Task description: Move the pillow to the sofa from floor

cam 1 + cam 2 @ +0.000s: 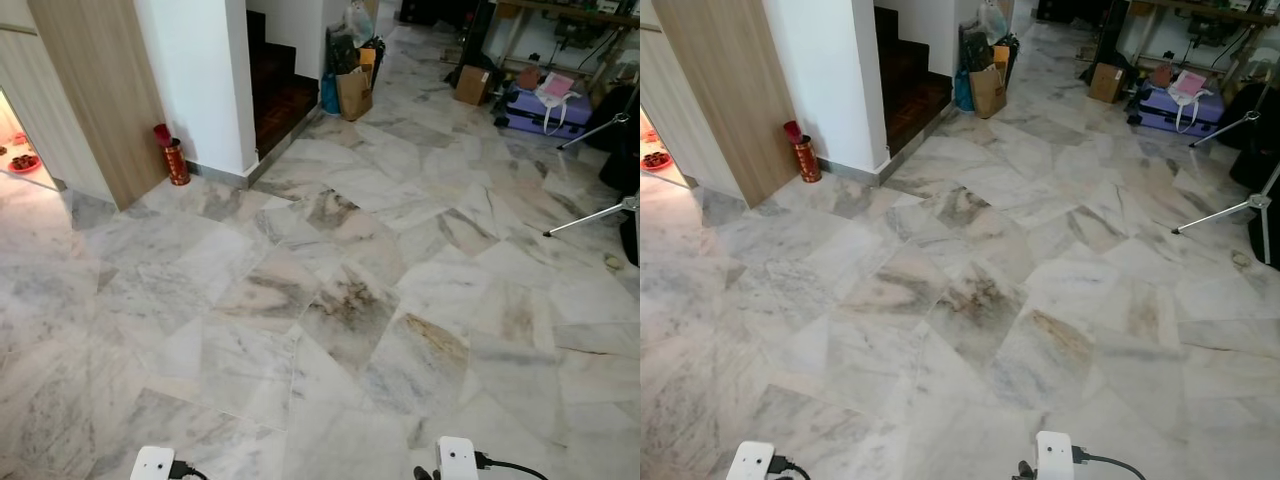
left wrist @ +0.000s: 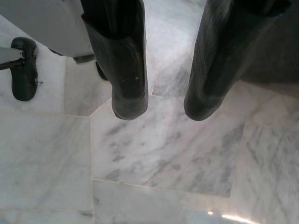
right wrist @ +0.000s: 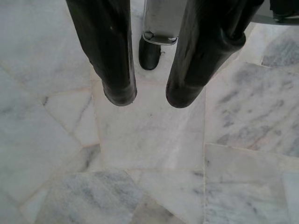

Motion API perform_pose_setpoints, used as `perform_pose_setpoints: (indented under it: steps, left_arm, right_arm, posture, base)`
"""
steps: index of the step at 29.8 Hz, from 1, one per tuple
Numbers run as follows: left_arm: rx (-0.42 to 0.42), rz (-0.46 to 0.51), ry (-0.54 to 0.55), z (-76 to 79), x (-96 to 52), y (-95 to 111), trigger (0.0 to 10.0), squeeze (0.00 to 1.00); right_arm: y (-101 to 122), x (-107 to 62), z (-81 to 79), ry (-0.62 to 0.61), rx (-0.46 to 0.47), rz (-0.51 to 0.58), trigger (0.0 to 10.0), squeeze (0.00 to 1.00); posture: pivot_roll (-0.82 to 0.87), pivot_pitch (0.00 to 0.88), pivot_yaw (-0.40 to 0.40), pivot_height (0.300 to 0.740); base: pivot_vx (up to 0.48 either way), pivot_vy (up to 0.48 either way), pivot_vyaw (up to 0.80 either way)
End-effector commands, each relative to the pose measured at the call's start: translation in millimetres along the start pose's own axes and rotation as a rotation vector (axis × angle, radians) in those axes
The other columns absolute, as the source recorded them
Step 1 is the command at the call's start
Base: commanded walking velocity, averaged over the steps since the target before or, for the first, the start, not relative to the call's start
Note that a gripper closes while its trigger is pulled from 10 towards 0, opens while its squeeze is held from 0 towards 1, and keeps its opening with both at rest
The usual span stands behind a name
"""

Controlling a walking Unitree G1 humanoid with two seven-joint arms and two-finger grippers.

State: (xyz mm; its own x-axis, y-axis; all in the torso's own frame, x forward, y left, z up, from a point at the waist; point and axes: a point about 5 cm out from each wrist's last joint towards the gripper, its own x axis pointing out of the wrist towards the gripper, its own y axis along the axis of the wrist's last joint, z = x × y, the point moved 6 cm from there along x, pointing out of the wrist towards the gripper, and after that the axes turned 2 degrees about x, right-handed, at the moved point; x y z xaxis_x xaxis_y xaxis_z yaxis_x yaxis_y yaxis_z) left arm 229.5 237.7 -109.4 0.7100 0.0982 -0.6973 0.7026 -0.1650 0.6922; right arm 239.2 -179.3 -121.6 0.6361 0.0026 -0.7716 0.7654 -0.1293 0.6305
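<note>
**Operator:** Which way did the pillow lie from the grippers?

**Observer:** You couldn't have told. The head views held no pillow and no sofa, so neither its direction, its long axis nor the nearer arm could be judged. What lay ahead of you was marble floor (image 1: pixel 340 300) running to a white wall (image 1: pixel 195 80), with a red canister (image 1: pixel 176 160) at its foot, dark stairs (image 1: pixel 280 95) beside it, and bags (image 1: pixel 352 90) past those.

**Operator:** And on the right?

**Observer:** Far off to the right sat a purple suitcase (image 1: pixel 545 108) and a cardboard box (image 1: pixel 471 84), with a tripod leg (image 1: pixel 590 217) nearer. None of it read as a cushion.

**Operator:** How were the grippers set?

**Observer:** Both hung low, pointing at the floor. The left gripper (image 2: pixel 161 100) had its fingers a moderate gap apart, nothing between them, bare tile under the tips. The right gripper (image 3: pixel 150 95) was the same, parted and empty.

**Operator:** So the next move?

**Observer:** My judgement: you needed to turn or walk until the pillow showed. Only then could you pick an arm.
</note>
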Motion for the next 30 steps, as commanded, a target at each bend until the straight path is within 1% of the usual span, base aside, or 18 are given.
perform_pose_setpoints:
  steps: [1,3,5,6,7,9,15,16,17,18,19,20,22,24,25,26,27,30]
  left_arm:
    - [0.016,-0.014,-0.005,-0.6,-1.4,-5,10.0,0.0]
    - [0.017,-0.014,-0.004,-1.2,-1.5,-5,10.0,0.0]
    - [0.017,-0.014,-0.002,-2.3,-2.1,-6,10.0,0.0]
    - [0.017,-0.014,-0.002,-2.3,-2.1,-6,10.0,0.0]
    - [0.022,-0.016,0.004,-4.9,-3.2,-8,10.0,0.0]
    - [0.021,-0.027,0.015,-8.8,-4.8,-13,10.0,0.0]
    - [0.015,-0.037,0.022,-10.7,-6.8,-18,10.0,0.0]
    - [0.006,-0.04,0.035,-13.2,-8.1,-21,10.0,0.0]
    - [0.0,-0.041,0.041,-14.4,-8.7,-22,10.0,0.0]
    - [-0.003,-0.042,0.046,-15.1,-9.1,-23,10.0,0.0]
    - [-0.002,-0.05,0.054,-17.8,-10.7,-26,10.0,0.0]
    - [-0.002,-0.05,0.056,-18.5,-11.1,-27,10.0,0.0]
    - [-0.01,-0.054,0.063,-20.3,-12.1,-29,10.0,0.0]
    - [-0.015,-0.059,0.069,-21.3,-12.6,-30,10.0,0.0]
    - [-0.021,-0.064,0.075,-22.2,-13.3,-32,10.0,0.0]
    - [-0.021,-0.064,0.075,-22.2,-13.3,-32,10.0,0.0]
    - [-0.032,-0.07,0.082,-23.1,-13.8,-34,10.0,0.0]
    - [-0.045,-0.076,0.089,-23.8,-14.2,-36,10.0,0.0]
  right_arm:
    - [-5,-1.5,4.3,-0.019,0.021,-0.003,10.0,0.0]
    - [3,-1.6,7.3,-0.033,0.014,0.04,10.0,0.0]
    - [43,-3.1,5.5,-0.034,-0.073,0.227,10.0,0.0]
    - [43,-3.1,5.5,-0.034,-0.073,0.227,10.0,0.0]
    - [87,-12.5,0.7,-0.005,-0.063,0.442,10.0,0.0]
    - [125,-35.4,-0.2,0.047,-0.044,0.667,10.0,0.0]
    - [130,-62.7,8.6,0.054,-0.08,0.773,10.0,0.0]
    - [115,-75.8,20.6,0.019,-0.084,0.774,10.0,0.0]
    - [104,-78.0,27.7,-0.006,-0.068,0.752,10.0,0.0]
    - [97,-79.0,32.2,-0.023,-0.056,0.736,10.0,0.0]
    - [69,-73.6,46.0,-0.09,-0.036,0.66,10.0,0.0]
    - [60,-71.5,50.0,-0.109,-0.027,0.632,10.0,0.0]
    - [37,-64.9,53.8,-0.118,0.033,0.548,10.0,0.0]
    - [13,-56.7,58.1,-0.141,0.029,0.454,10.0,0.0]
    - [-12,-47.0,56.8,-0.136,0.015,0.322,10.0,0.0]
    - [-12,-47.0,56.8,-0.136,0.015,0.322,10.0,0.0]
    - [-27,-41.6,56.0,-0.136,0.026,0.228,10.0,0.0]
    - [-39,-38.7,56.4,-0.147,0.044,0.158,10.0,0.0]
  posture:
    - [0.08,0.058,-0.002,0.74]
    - [0.08,0.059,0.0,0.74]
    - [0.08,0.065,0.0,0.74]
    - [0.08,0.065,0.0,0.74]
    - [0.06,0.074,0.001,0.74]
    - [0.05,0.076,0.001,0.74]
    - [0.03,0.079,-0.002,0.74]
    - [0.03,0.086,-0.006,0.74]
    - [0.03,0.086,-0.006,0.74]
    - [0.03,0.086,-0.006,0.74]
    - [0.02,0.089,-0.005,0.74]
    - [0.03,0.091,-0.003,0.74]
    - [0.03,0.093,-0.002,0.74]
    - [0.03,0.093,-0.002,0.74]
    - [0.03,0.091,0.0,0.74]
    - [0.03,0.091,0.0,0.74]
    - [0.03,0.09,0.0,0.74]
    - [0.03,0.09,0.0,0.74]
  base:
    - [0.0,0.0,0.0]
    - [0.0,0.0,0.0]
    - [0.0,0.0,0.0]
    - [0.0,0.0,0.0]
    - [0.0,0.0,0.0]
    - [0.0,0.0,0.0]
    - [0.0,0.0,0.0]
    - [0.0,0.0,0.0]
    - [0.0,0.0,0.0]
    - [0.0,0.0,0.0]
    - [0.0,0.0,0.0]
    - [0.0,0.0,0.0]
    - [0.0,0.0,0.0]
    - [0.0,0.0,0.0]
    - [0.0,0.0,0.0]
    - [0.0,0.0,0.0]
    - [0.0,0.0,0.0]
    - [0.0,0.0,0.0]
